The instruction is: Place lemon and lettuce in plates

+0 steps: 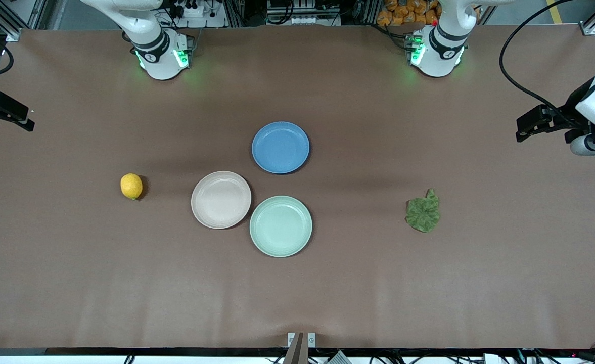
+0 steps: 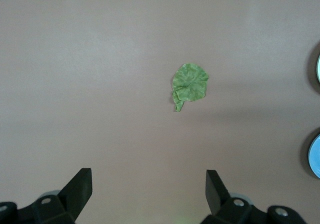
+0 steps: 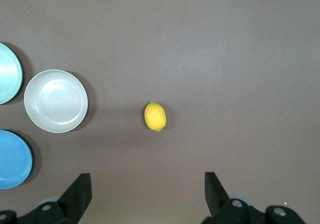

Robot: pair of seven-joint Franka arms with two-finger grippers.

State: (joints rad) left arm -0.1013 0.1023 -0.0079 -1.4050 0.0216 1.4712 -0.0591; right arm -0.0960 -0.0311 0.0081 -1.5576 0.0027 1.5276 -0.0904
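Yellow and small, the lemon point(image 1: 131, 186) lies on the brown table point(image 1: 75, 263) toward the right arm's end, well apart from the beige-pink plate point(image 1: 221, 199), which nearly touches the mint green plate point(image 1: 280, 226); the blue plate point(image 1: 280, 147) sits just beside them, farther from the front camera. Toward the left arm's end lies the lettuce point(image 1: 423, 214), even farther from the plates. Each arm is therefore nearer its own item. The right gripper point(image 3: 145, 196) hangs high over the table edge at its end, fingers wide apart and empty, with the lemon centred ahead of the gap, its long axis running roughly away from the fingers (the pointed tip seems to face away, though that is hard to tell). The left gripper point(image 2: 149, 194) mirrors it, fingers spread and empty, the lettuce ahead with its stem pointing back toward the fingers. A straight descent looks likely for either
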